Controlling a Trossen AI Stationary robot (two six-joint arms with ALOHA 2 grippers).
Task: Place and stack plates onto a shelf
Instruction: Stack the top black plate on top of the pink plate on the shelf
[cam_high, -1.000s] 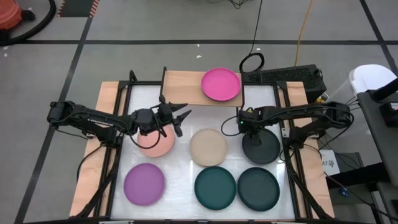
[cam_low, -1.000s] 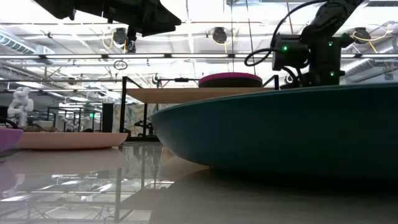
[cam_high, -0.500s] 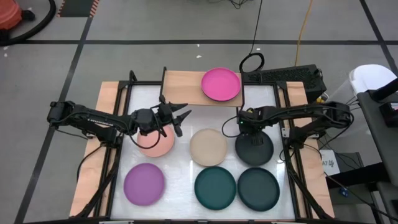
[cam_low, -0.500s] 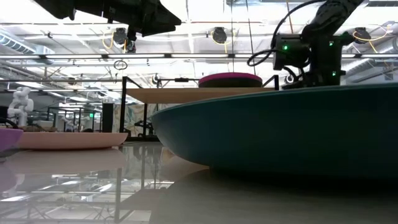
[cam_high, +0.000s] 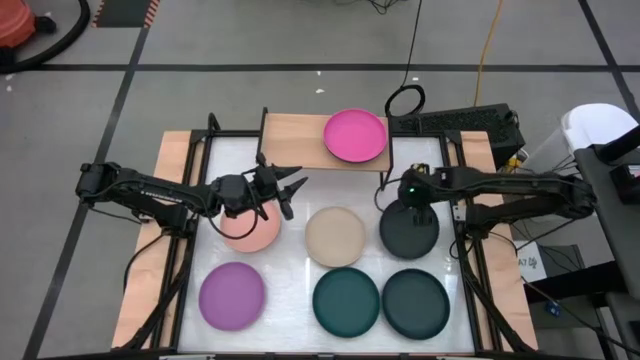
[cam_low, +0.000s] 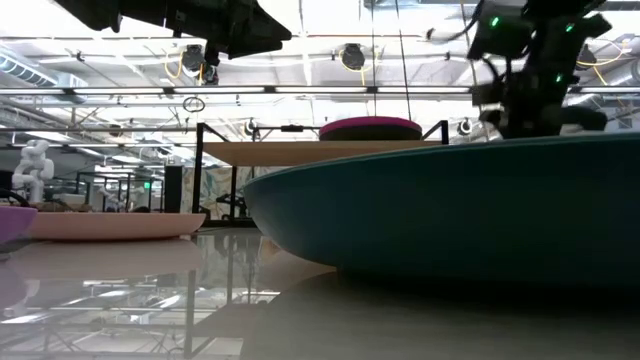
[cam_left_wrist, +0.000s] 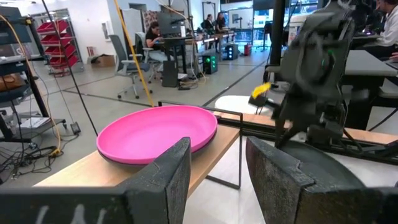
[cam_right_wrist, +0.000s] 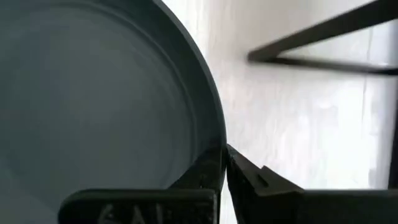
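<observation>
One charcoal plate (cam_high: 408, 231), seemingly lifted by right hand (cam_right_wrist: 222, 163).

Seven plates show: one magenta plate (cam_high: 355, 136) on the shelf (cam_high: 295, 142), six beside it on the worktop (cam_high: 300, 235).

The shelf (cam_high: 300, 142) is bare left of the magenta plate (cam_high: 355, 136); six plates crowd the table (cam_high: 300, 275).

The right gripper (cam_high: 397, 207) now sits further right in the high view, pinching the rim of the charcoal plate (cam_high: 410, 233), which shifts left toward the beige plate (cam_high: 335, 236). In the low view the right arm (cam_low: 530, 60) moves to the upper right.
</observation>
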